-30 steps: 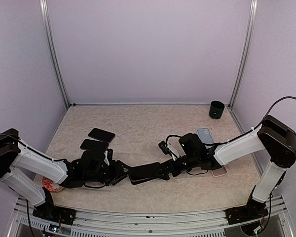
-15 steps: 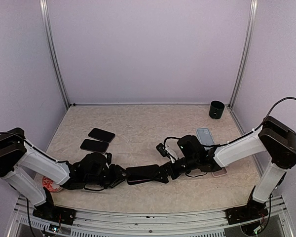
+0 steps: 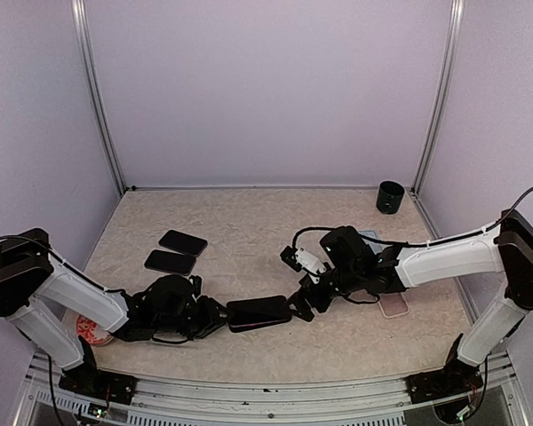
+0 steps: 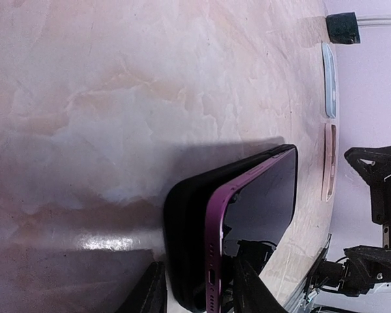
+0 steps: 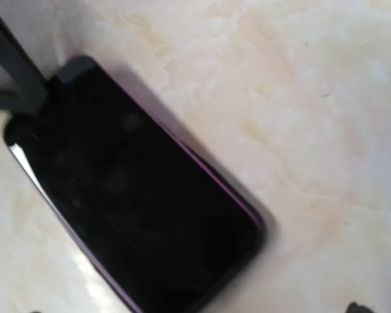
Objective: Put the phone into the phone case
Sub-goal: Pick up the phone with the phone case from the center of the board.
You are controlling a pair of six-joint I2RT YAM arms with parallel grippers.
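Observation:
A purple phone (image 4: 260, 195) rests screen up in a black phone case (image 4: 182, 241), its near side tilted up out of the case wall. In the top view the pair (image 3: 259, 312) lies near the table's front. My left gripper (image 3: 217, 316) straddles their left end. Its fingers (image 4: 147, 292) stand close on either side with thin gaps showing. My right gripper (image 3: 304, 300) hovers open just above and behind the right end, holding nothing. The phone's dark screen (image 5: 137, 195) covers the left and centre of the right wrist view.
Two black phones or cases (image 3: 182, 242) (image 3: 170, 261) lie at the left. A light-blue case (image 3: 369, 240) and a pink case (image 3: 393, 306) lie at the right. A black cup (image 3: 390, 197) stands in the back right corner. A red-and-white disc (image 3: 93, 331) sits under the left arm.
My left jaws have narrowed around the case's end. My right gripper has lifted off the phone's right end and drawn back. The phone and case have slid slightly left.

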